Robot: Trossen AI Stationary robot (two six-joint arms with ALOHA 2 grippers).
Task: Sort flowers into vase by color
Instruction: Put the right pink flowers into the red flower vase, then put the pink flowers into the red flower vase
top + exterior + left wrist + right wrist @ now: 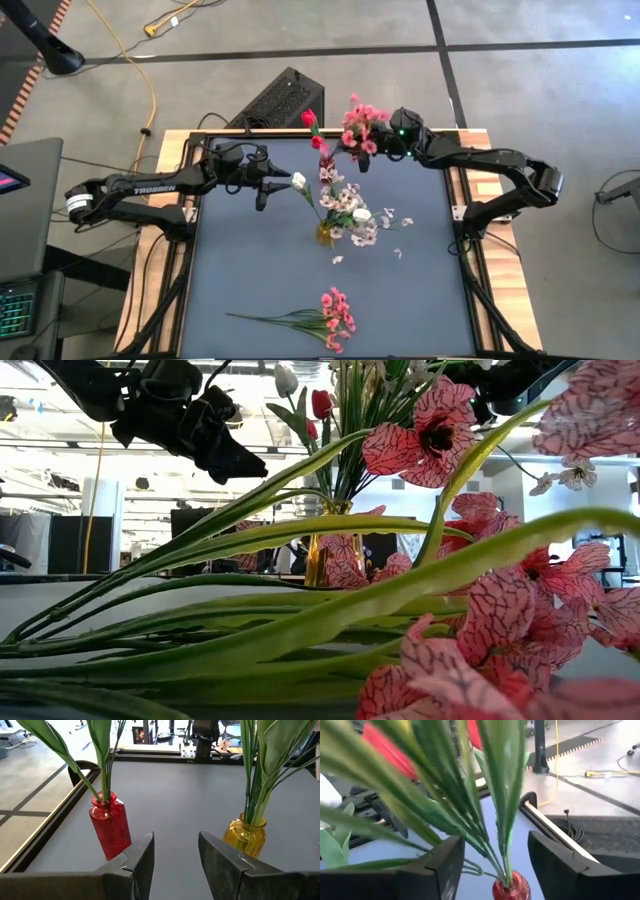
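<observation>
A dark mat (270, 270) covers the table, with a concrete floor around it. Two vases stand near the mat's middle: a yellow vase (245, 836) holding pale blossoms and white buds, and a red vase (110, 827) farther back with red rosebuds (312, 128). The right gripper (495, 865) hovers just above the red vase, fingers spread, with green stems rising between them and nothing pinched. A bright pink cluster (362, 125) shows right beside it. The left gripper (175, 857) hangs beside both vases, fingers apart and empty. One pink spray (322, 318) lies on the mat's near edge, well apart from the vases. The step seems to be a placing at the red vase; next, one arm likely must reach down for the lying spray and pinch its thin stem.
</observation>
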